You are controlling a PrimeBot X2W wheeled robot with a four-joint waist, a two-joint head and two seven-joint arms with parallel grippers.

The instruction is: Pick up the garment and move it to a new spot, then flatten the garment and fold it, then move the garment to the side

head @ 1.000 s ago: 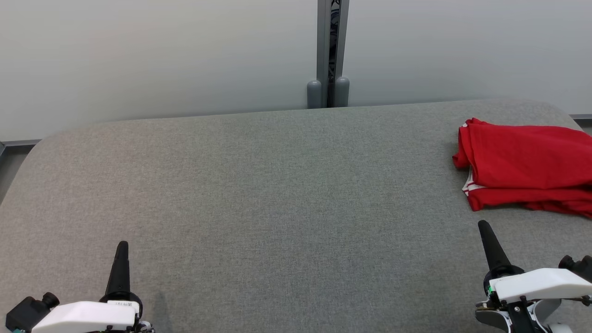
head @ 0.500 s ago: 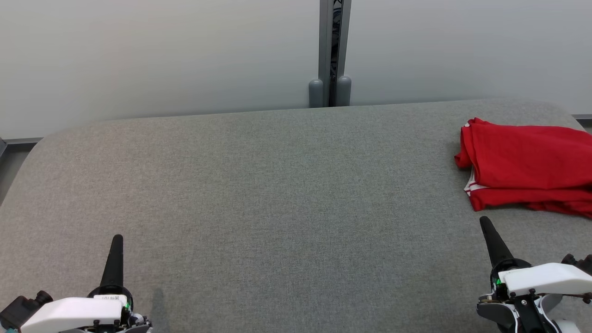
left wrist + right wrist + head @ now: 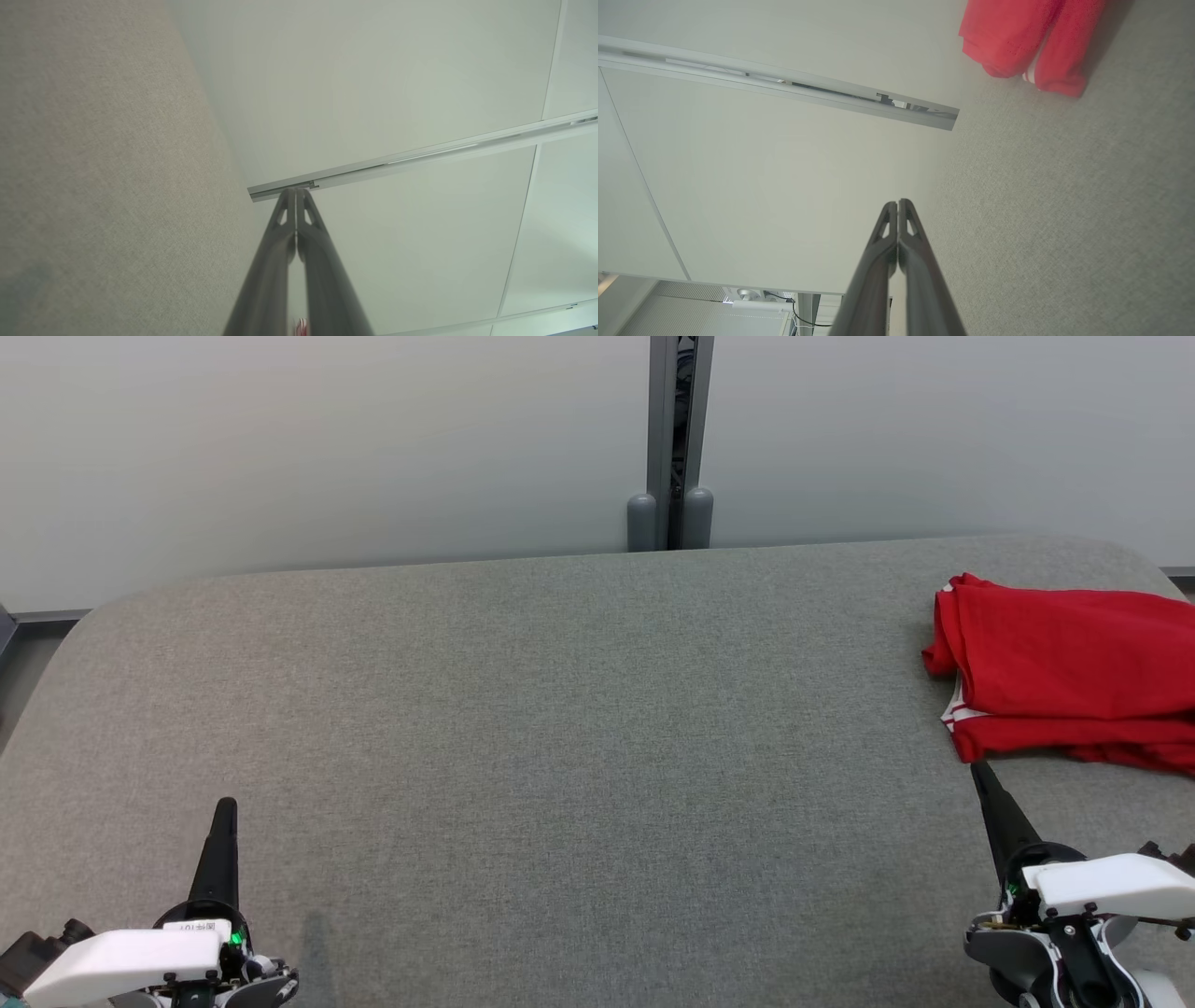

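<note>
- The garment (image 3: 1064, 672), red with white trim, lay folded in layers at the far right of the grey pad (image 3: 560, 756), running out of the head view's right edge.
- The left gripper (image 3: 224, 807) had its fingers pressed together, empty, low over the pad's near left, well apart from the garment.
- The right gripper (image 3: 978, 770) was likewise closed on nothing. Its tip pointed at the garment's near corner, and the wrist view showed bare pad between them.
- Judged from this, the fold looked done and set aside.
- Risk: a forward drift of the right gripper could catch the near hem and drag the layers open.
- Risk: how close the garment lay to the pad's right edge could not be told, so a nudge might slide it off.
</note>
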